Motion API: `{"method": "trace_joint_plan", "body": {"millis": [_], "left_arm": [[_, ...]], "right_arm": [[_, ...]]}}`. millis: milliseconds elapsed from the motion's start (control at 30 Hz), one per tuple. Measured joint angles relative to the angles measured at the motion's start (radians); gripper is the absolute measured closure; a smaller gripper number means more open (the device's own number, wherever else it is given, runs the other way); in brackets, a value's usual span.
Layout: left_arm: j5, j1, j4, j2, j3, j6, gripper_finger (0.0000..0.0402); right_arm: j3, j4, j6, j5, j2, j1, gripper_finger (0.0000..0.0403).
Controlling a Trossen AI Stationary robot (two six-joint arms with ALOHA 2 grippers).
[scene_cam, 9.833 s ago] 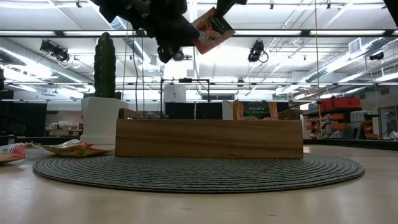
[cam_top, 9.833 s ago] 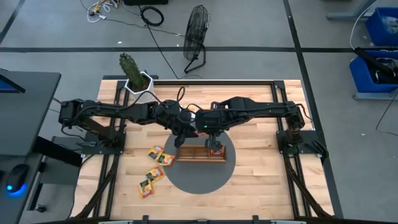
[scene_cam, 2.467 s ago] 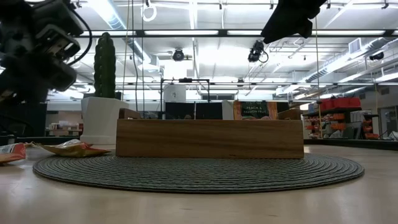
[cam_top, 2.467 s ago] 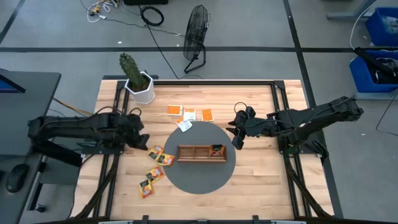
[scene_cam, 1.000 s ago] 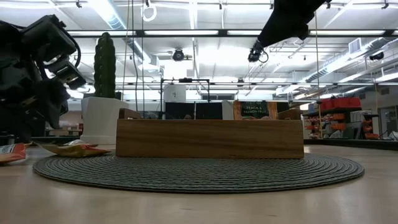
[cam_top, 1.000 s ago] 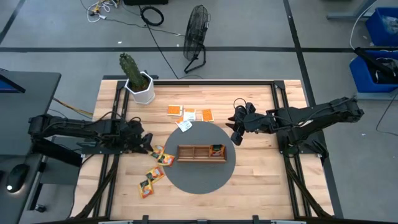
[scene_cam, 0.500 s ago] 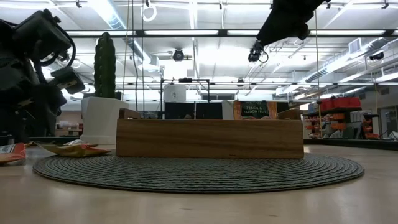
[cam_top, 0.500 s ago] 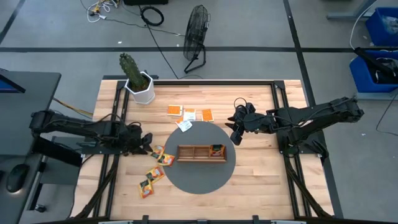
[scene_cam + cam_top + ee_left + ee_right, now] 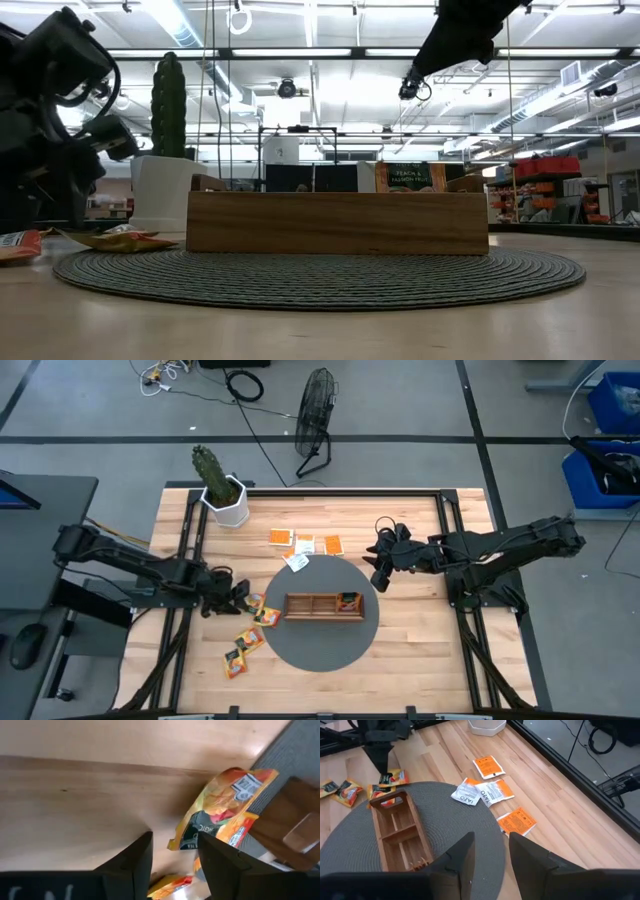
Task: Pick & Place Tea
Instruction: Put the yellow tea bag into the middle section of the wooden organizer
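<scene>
A long wooden tray (image 9: 323, 606) stands on a round grey mat (image 9: 320, 652), with more than one tea sachet (image 9: 348, 600) in its right end. Several yellow-orange sachets lie flat on the wood left of the mat (image 9: 250, 603) (image 9: 240, 650). Orange and white sachets (image 9: 303, 545) lie beyond the mat. My left gripper (image 9: 240, 598) is low over the table, open, and the corner of a yellow-orange sachet (image 9: 225, 805) reaches between its fingertips (image 9: 175, 840); I cannot tell whether they touch it. My right gripper (image 9: 378, 578) hovers right of the mat, open and empty (image 9: 490, 842).
A cactus in a white pot (image 9: 222, 495) stands at the table's far left corner. Black frame rails (image 9: 440, 520) run along the table's sides and far edge. Bare wood (image 9: 430, 650) lies right of the mat and near the front edge.
My left gripper has come down and out to the left, ending low beside the yellow-orange sachets left of the tray. A sachet that was held in the air has been set down; the yellow-orange sachets left of the mat and the tray lie where they were.
</scene>
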Motion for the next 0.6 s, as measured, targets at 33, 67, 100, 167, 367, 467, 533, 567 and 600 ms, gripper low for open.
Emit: {"method": "trace_joint_plan", "body": {"millis": [33, 67, 100, 167, 367, 467, 533, 567, 600], "left_arm": [[-0.011, -0.003, 0.017, 0.014, 0.001, -0.014, 0.025], [-0.028, -0.004, 0.036, 0.026, 0.001, -0.024, 0.0256], [-0.05, -0.006, 0.055, 0.036, 0.001, -0.025, 0.0263], [-0.105, -0.007, 0.094, 0.055, 0.001, -0.021, 0.0278], [-0.144, -0.006, 0.138, 0.098, 0.0, 0.025, 0.034], [-0.162, -0.006, 0.143, 0.104, -0.001, 0.058, 0.0388], [-0.187, -0.006, 0.151, 0.103, -0.001, 0.079, 0.0395], [-0.193, -0.005, 0.165, 0.103, -0.001, 0.096, 0.0397], [-0.2, -0.006, 0.184, 0.103, -0.001, 0.112, 0.0398]], "right_arm": [[0.0, 0.0, 0.0, 0.0, 0.0, 0.0, 0.0277], [0.0, 0.0, 0.0, 0.0, 0.0, 0.0, 0.0277], [0.0, 0.0, 0.0, 0.0, 0.0, 0.0, 0.0277], [0.0, 0.0, 0.0, 0.0, 0.0, 0.0, 0.0277], [0.0, -0.001, 0.0, -0.002, 0.0, 0.0, 0.0277], [0.0, -0.001, 0.0, -0.002, 0.0, 0.0, 0.0277], [0.0, 0.0, 0.0, -0.002, 0.0, 0.0, 0.0277], [0.0, 0.0, 0.005, -0.002, 0.0, 0.0, 0.0277], [0.0, 0.0, 0.012, -0.002, 0.0, 0.0, 0.0277]]}}
